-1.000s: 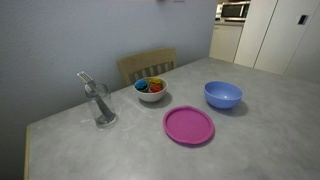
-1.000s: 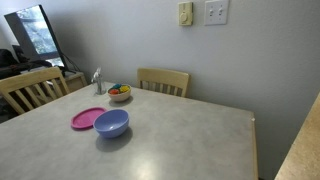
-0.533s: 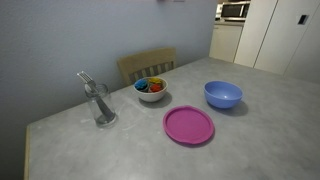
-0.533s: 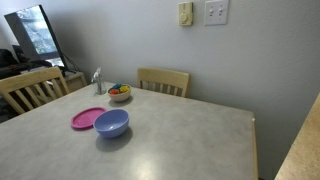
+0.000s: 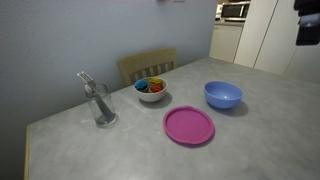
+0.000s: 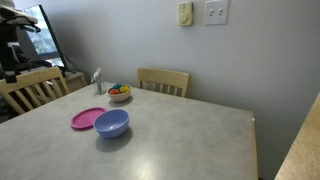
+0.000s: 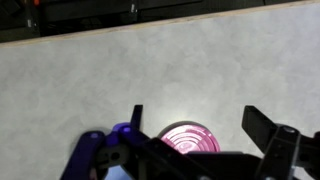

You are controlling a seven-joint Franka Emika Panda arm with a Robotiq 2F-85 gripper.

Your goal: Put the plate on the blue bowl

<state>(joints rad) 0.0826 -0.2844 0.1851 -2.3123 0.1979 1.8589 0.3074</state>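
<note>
The magenta-pink plate (image 5: pixel 189 126) lies flat on the grey table, also seen in an exterior view (image 6: pixel 87 119). The blue bowl (image 5: pixel 223 95) stands upright right beside it, apart from it in that view and close against it in an exterior view (image 6: pixel 111 124). In the wrist view my gripper (image 7: pixel 195 112) is open and empty, high above the table, its fingers wide apart. The plate (image 7: pixel 190 139) shows between them, partly hidden by the gripper body. The bowl (image 7: pixel 88 154) is at the lower left. The dark arm (image 5: pixel 308 20) enters at the top right corner of an exterior view.
A white bowl with colourful contents (image 5: pixel 151 89) and a glass holding cutlery (image 5: pixel 98 103) stand at the table's far side. Wooden chairs (image 6: pixel 164 80) stand at the table edges (image 6: pixel 30 88). A wall with switches is behind.
The dark arm has come into sight at the top right corner of an exterior view and at the left edge of the other. Plate, bowls and glass have not moved.
</note>
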